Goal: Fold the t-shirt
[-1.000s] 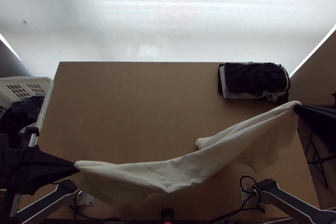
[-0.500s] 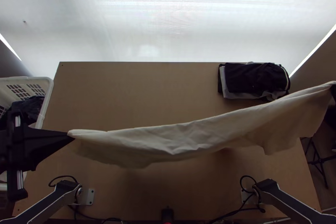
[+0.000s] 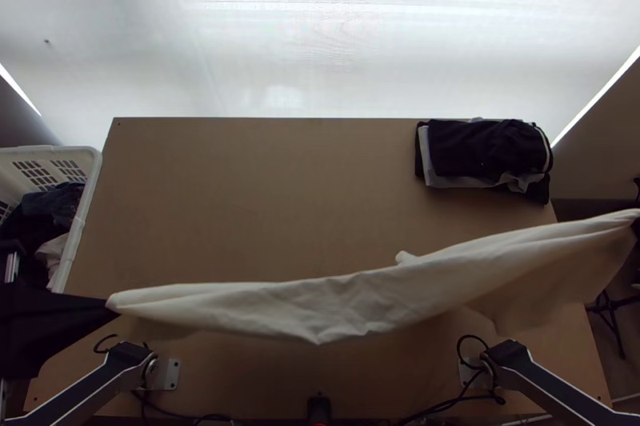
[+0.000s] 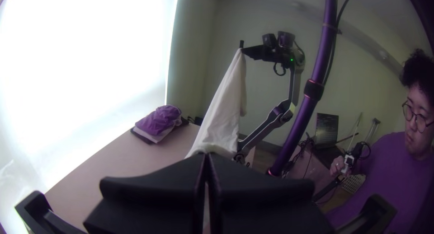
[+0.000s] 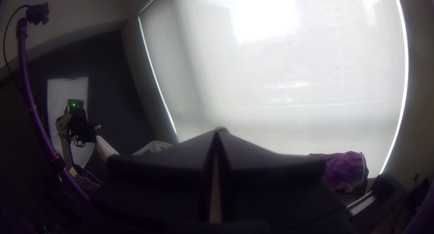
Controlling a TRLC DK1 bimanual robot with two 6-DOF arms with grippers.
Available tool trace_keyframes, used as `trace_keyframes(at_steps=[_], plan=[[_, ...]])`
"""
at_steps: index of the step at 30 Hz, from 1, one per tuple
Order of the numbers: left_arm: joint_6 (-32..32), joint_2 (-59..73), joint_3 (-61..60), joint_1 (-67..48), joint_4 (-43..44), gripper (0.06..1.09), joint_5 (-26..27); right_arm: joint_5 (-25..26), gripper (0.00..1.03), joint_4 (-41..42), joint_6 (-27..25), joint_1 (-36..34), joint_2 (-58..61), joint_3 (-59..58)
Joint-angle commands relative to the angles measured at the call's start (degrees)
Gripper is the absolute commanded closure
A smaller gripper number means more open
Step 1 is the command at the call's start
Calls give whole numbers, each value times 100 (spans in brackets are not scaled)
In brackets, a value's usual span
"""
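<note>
From where I stand, the shirt (image 3: 344, 302) hangs stretched between both arms over the counter (image 3: 264, 210), slack in the middle and creased, so this looks like the straightening that comes ahead of any folding. The left claw (image 3: 110, 307) pinches one end by the counter's left side; the right claw (image 4: 244, 50) has the other end nipped, held up off to the right. A small end of cloth pokes out behind the middle. Next, I reckon, both need to come down together, keeping the top edge taut so the shirt lands flat and not bunched. Against half a second ago, both held ends sit closer to the near edge in the top view, and against the earliest frame they are farther apart, the cloth drawn out longer.
</note>
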Motion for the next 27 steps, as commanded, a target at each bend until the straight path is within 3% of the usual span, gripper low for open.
trace_keyframes(at_steps=[1,9,13,19,23,27], plan=[[-64,-177,91,-187,-122,105,94,-250,100,-289,-6,114,-142,-16],[234,-45,-656,-90,19,105,-64,-373,100,-34,29,176,-257,-1273],[744,104,-1939,323,529,105,-47,-470,100,687,346,281,-283,-3066],[858,675,-3934,956,1742,105,331,-962,100,1741,328,220,236,-5035],[885,1721,-4259,1510,2093,105,823,-1270,100,2075,196,-369,1141,-5307],[1210,2882,-4215,1650,2190,105,885,-1753,100,2093,91,-1353,2380,-5123]])
